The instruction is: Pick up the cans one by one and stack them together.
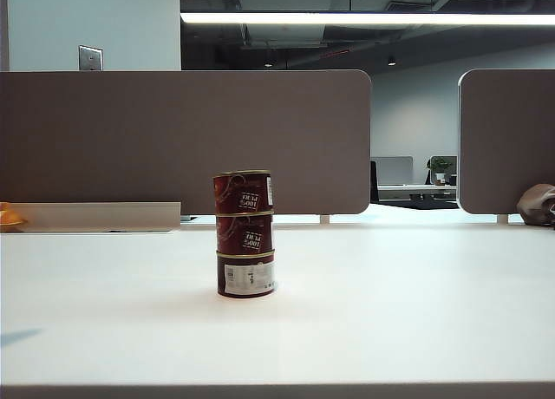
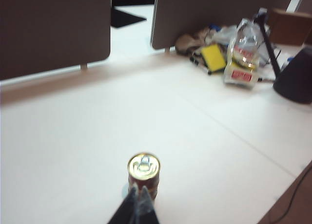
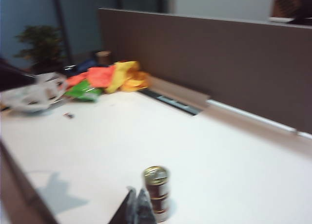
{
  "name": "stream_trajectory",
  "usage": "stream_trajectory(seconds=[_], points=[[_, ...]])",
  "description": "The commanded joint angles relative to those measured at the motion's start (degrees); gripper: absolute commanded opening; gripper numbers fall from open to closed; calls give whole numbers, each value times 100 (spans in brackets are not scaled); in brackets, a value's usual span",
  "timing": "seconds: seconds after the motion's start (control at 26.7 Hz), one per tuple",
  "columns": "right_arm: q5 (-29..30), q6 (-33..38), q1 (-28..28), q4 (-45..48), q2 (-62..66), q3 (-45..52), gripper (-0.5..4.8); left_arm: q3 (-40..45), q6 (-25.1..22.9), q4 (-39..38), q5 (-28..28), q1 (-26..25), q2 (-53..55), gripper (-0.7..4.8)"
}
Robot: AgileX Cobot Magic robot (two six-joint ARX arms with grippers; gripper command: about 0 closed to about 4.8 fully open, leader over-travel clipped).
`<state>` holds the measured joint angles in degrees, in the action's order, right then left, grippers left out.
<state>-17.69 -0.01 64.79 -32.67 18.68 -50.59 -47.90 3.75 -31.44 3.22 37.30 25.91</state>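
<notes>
The three cans [image 1: 244,233] are standing stacked one on another in a single upright column on the white table [image 1: 390,312], a little left of the middle in the exterior view, in front of the brown divider panel [image 1: 182,139]. A gold pull-tab lid [image 2: 144,165] is topping the column. The left gripper [image 2: 138,204] is hanging apart from the stack, near it in its own wrist view, its fingertips pressing together and gripping nothing. The right gripper [image 3: 136,204] is likewise hovering beside the stack [image 3: 157,192], fingers pinched together and carrying nothing. Neither arm is showing in the exterior view. Colourful bags [image 3: 105,78] are lying by the divider, and a plastic bottle [image 2: 242,53] is sitting among clutter at the far edge.
</notes>
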Motion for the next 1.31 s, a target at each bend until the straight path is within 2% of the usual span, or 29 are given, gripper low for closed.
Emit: stream_trajectory(seconds=[0.04, 0.22, 0.34, 0.67, 0.94, 1.31], points=[[466, 4, -4, 503, 2, 525, -5, 426, 76, 197, 142, -4, 4, -6], [734, 4, -4, 1045, 2, 1309, -5, 1154, 382, 549, 363, -4, 4, -6], [732, 4, -4, 1375, 2, 1869, -5, 1692, 378, 957, 466, -4, 4, -6], [730, 4, -7, 1493, 0, 2872, -5, 2715, 577, 1541, 448, -4, 4, -5], [433, -2, -7, 1434, -11, 3169, -5, 2813, 1047, 1576, 450, -4, 4, -4], [435, -2, -7, 1434, -11, 3180, -5, 2813, 1019, 1569, 450, -4, 4, -4]])
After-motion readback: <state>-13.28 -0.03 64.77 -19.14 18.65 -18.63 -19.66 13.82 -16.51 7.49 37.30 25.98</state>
